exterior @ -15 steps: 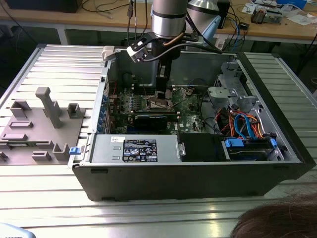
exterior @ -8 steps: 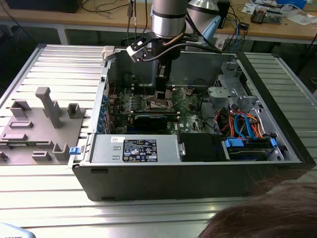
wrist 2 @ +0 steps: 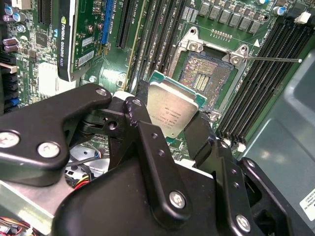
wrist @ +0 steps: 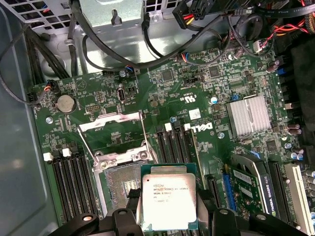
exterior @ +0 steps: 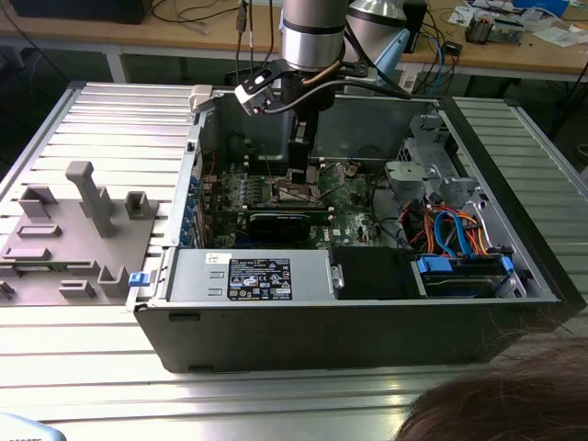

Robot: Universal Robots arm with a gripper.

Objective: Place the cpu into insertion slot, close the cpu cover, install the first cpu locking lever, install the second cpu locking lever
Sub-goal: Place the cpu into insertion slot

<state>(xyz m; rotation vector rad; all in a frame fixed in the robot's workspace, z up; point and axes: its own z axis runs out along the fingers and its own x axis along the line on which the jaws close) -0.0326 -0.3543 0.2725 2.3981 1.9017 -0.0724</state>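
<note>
Two fingers point(wrist 2: 141, 101) of the gripper point(wrist 2: 170, 123) clamp the cpu point(wrist 2: 173, 105) near the insertion slot point(wrist 2: 206, 73). Seating it well likely needs level, square alignment.

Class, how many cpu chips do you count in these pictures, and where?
1. The cpu is gripped in the hand, near the open insertion slot, not seated. Others could be hidden.
</note>
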